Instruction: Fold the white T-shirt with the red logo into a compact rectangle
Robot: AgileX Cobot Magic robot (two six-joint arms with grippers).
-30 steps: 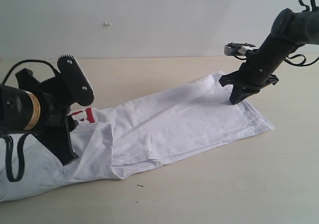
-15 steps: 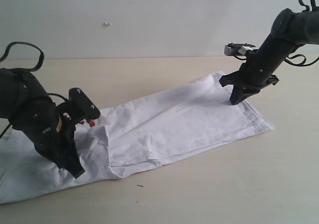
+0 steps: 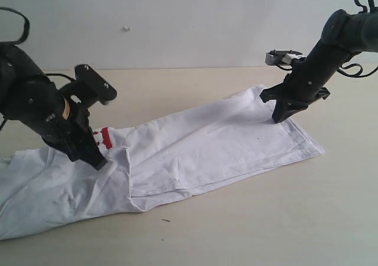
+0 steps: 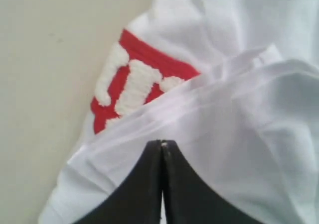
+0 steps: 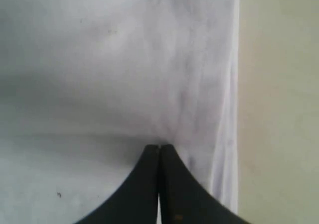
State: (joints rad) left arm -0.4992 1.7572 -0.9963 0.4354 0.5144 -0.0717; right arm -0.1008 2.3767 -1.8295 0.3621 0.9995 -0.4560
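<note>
My left gripper (image 3: 97, 161) is clenched at the fold edge of the white T-shirt (image 3: 201, 148), with the red logo (image 3: 104, 137) just beyond its tip. The shirt's long axis runs from there to my right gripper (image 3: 277, 119), also clenched, tip down on the far end.

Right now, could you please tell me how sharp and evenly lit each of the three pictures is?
Exterior view: soft, even light, faint shadows, T-shirt bright but creases readable. Left wrist view: slightly soft, red logo legible beyond the dark left gripper. Right wrist view: blurriest, folds smeared, grey shading over the cloth, right gripper a black silhouette.
</note>
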